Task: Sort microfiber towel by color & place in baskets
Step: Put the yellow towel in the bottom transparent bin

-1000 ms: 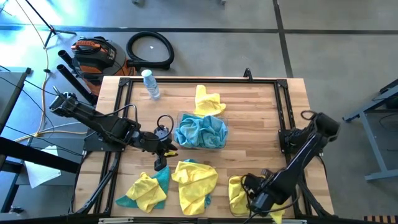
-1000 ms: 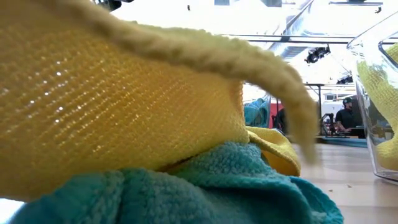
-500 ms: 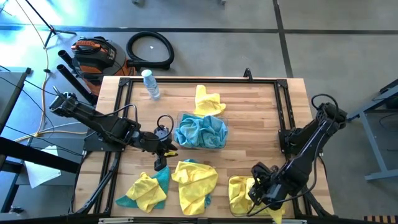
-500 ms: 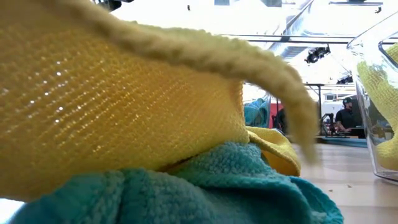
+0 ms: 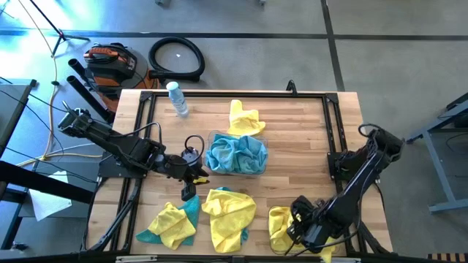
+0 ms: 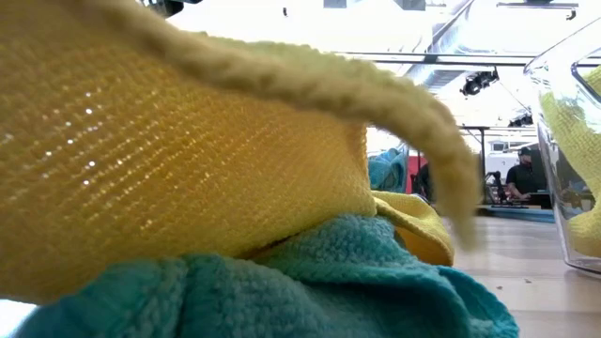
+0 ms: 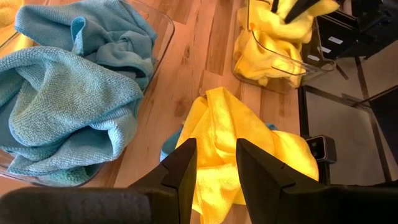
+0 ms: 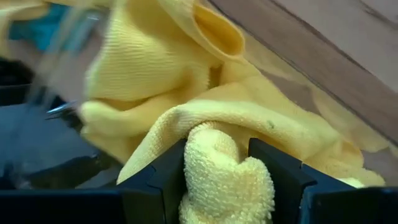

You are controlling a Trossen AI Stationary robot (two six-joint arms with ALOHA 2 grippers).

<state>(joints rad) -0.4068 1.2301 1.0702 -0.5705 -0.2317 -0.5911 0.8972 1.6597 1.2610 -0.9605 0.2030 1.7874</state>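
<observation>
Towels, yellow in right claw: fold of yellow towel [image 8: 227,180] pinched between right gripper [image 8: 225,177] fingers [image 8: 165,180], low over the yellow basket [image 5: 276,245] at 5 o'clock on the table [image 5: 300,139].
Right gripper, high view: at [image 5: 311,232], just beside the heap of yellow cloth [image 5: 279,223] in that basket; arm folded back toward 3 o'clock edge.
Left gripper: [image 7: 214,165] fingers spread, nothing between them; hangs above bare wood near 8 o'clock, pointing toward 4 o'clock.
Below left gripper, wrist view: loose yellow towel [image 7: 230,143] lying over a teal one [image 7: 171,146], only an edge of teal visible.
Teal basket: clear tub [image 5: 235,155] at table centre, filled with crumpled teal towels [image 7: 68,93].
Loose pile, 7 o'clock: yellow and teal cloths overlapping [image 5: 172,223].
Loose pile, 6 o'clock: yellow over teal [image 5: 228,213]; same pile fills low view, yellow [image 6: 169,160] on teal [image 6: 310,282].
Loose towel, 12 o'clock: single yellow [image 5: 243,118], touching far rim of teal basket.
Bottle: clear plastic [image 5: 176,98], standing near 11 o'clock corner.
Background, low view: person [image 6: 524,174] seated well beyond table.
</observation>
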